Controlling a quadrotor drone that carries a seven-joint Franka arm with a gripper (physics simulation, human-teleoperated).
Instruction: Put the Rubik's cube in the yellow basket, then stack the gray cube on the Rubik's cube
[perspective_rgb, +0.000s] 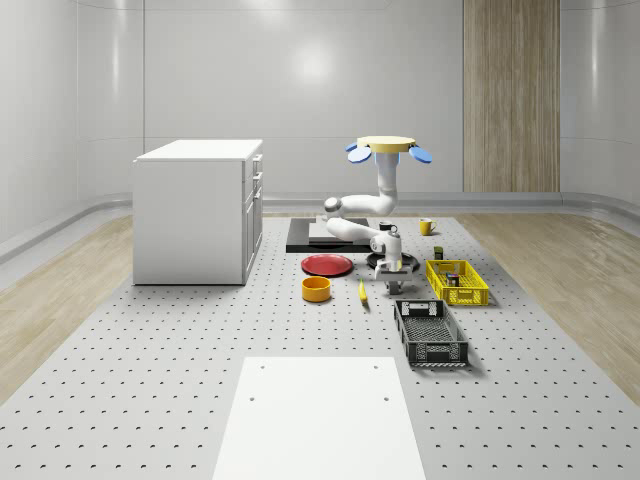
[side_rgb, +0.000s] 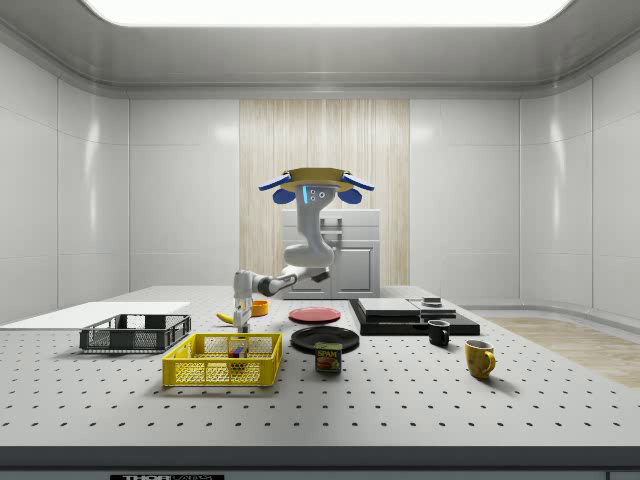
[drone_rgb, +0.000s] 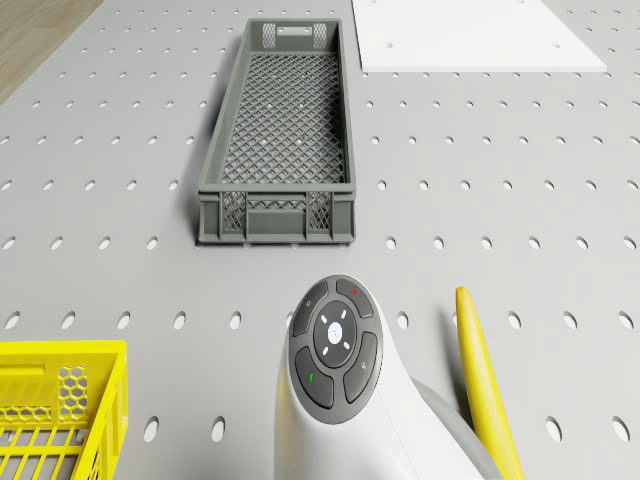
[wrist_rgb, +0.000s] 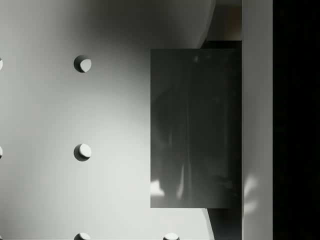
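The Rubik's cube (side_rgb: 237, 351) already lay in the yellow basket (side_rgb: 222, 372). I hovered over the table (perspective_rgb: 200, 340), my hand (perspective_rgb: 389, 266) low beside the basket, the gray cube (wrist_rgb: 195, 127) right before it; grip state unclear.

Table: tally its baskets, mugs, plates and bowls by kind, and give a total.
Baskets: 2 (yellow basket, gray basket)
Mugs: 2 (yellow mug, black mug)
Plates: 2 (red plate, black plate)
Bowls: 1 (orange bowl)
Total: 7
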